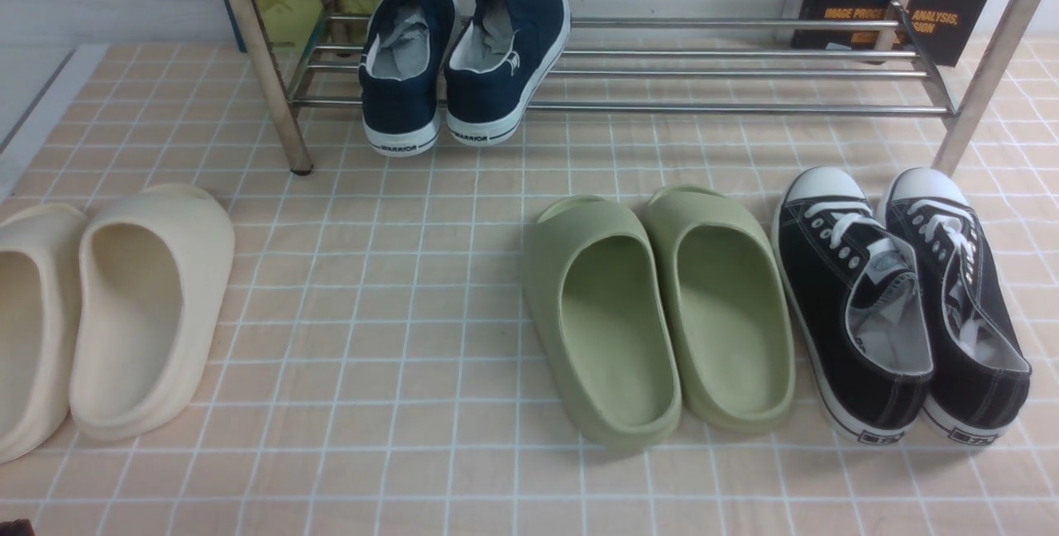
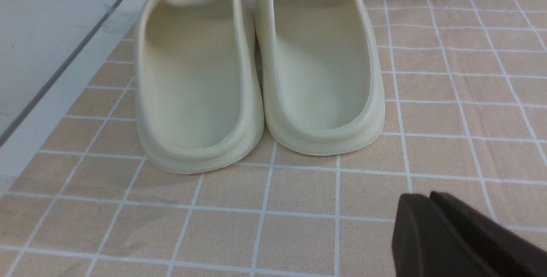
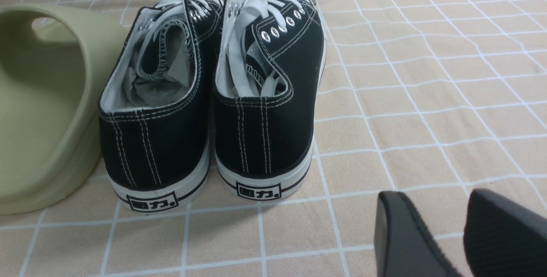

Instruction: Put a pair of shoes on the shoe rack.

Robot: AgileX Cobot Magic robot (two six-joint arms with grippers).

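The two navy-blue slip-on shoes, left one point(image 1: 403, 64) and right one point(image 1: 506, 56), rest side by side on the lower rails of the chrome shoe rack point(image 1: 745, 52), toes inward, white "WARRIOR" heels hanging over the front rail. Only a dark gripper tip shows in the front view, at the bottom left corner. In the left wrist view my left gripper point(image 2: 427, 198) is shut and empty, low over the tiled mat behind the cream slides point(image 2: 256, 67). In the right wrist view my right gripper point(image 3: 431, 202) is open and empty, behind and beside the black lace-up sneakers point(image 3: 213, 97).
Cream foam slides point(image 1: 107, 313) lie at the front left, green slides point(image 1: 654, 304) in the middle, black lace-up sneakers point(image 1: 902, 296) at the front right. A green slide also shows in the right wrist view point(image 3: 42, 106). Rack legs point(image 1: 265, 64) stand on the mat; books lean behind.
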